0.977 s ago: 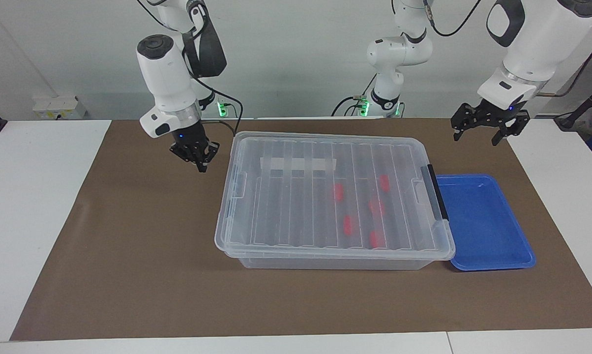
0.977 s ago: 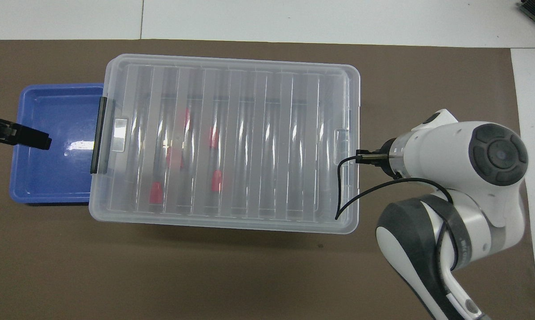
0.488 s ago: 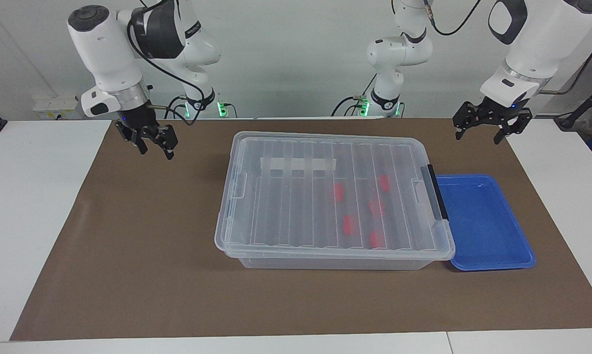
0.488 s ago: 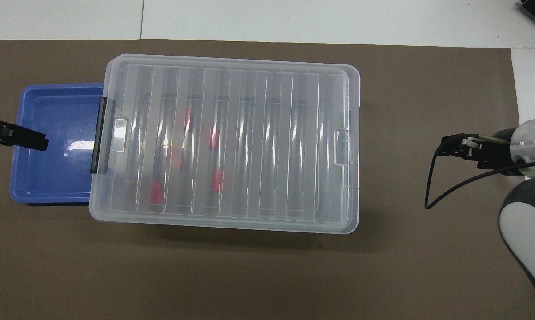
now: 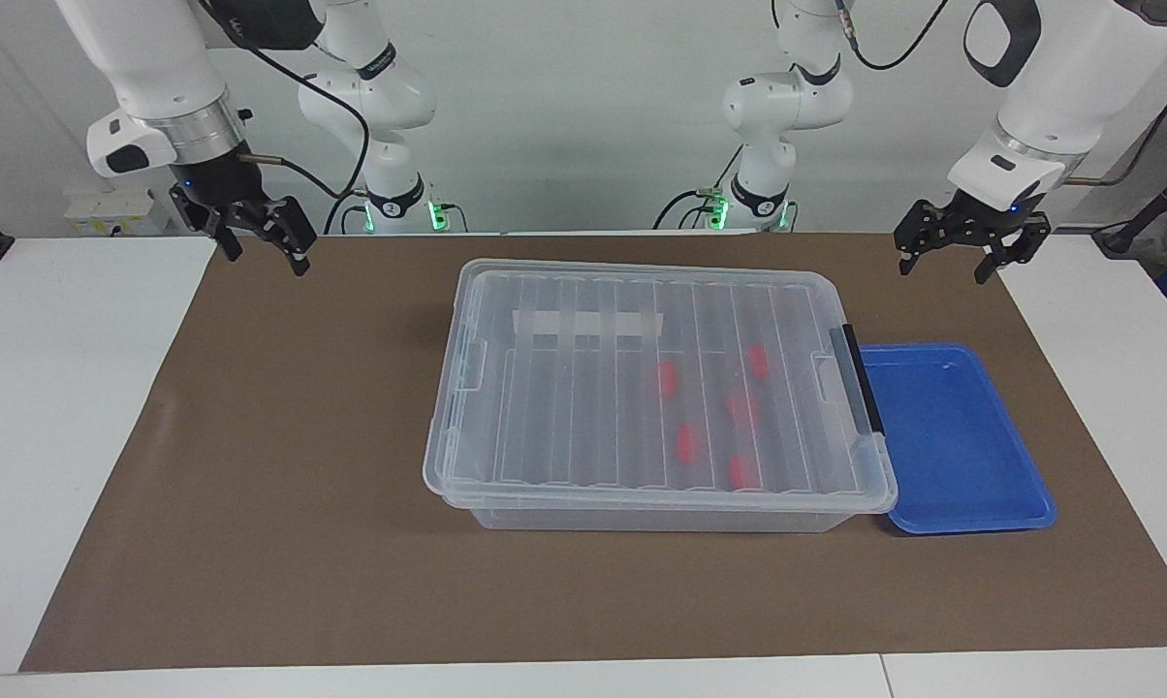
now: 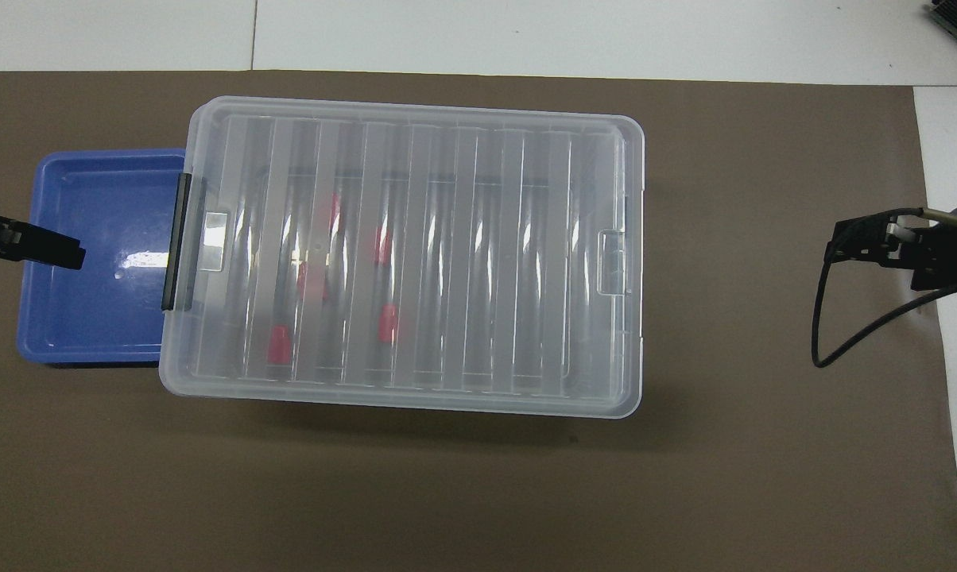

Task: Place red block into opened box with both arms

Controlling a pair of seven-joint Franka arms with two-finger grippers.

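- No writing, label, brand or number can be read anywhere.
- The box (image 5: 642, 388) lid is blank.
- The blue tray (image 5: 952, 436) bears no mark.

Facing view: camera mounted high across the desk (image 5: 254, 543), looking toward both robot bases, taking in the whole brown mat. Overhead view: camera high above the robots' end, looking forward and steeply down, framed closer. Both cover the box (image 5: 656, 388) (image 6: 403, 254) and blue tray (image 5: 952, 441) (image 6: 97, 254), turned half round.
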